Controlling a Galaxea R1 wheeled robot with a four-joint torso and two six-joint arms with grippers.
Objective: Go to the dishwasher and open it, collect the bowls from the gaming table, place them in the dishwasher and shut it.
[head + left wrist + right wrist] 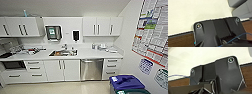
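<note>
Dishwasher (91,69) shut, under counter (95,53), right of sink (63,52); pincer states unclear.

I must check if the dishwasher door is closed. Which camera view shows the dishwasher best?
The head view shows it best: the dishwasher faces the camera under the counter, its steel door shut, bar handle at the top. The two wrist views show pale floor, a wooden strip and the robot's own dark parts, so they say nothing about the dishwasher.

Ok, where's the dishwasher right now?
In the head view the dishwasher sits under the white counter, right of the sink, between the double cabinet doors and a drawer stack; its door is closed.
</note>
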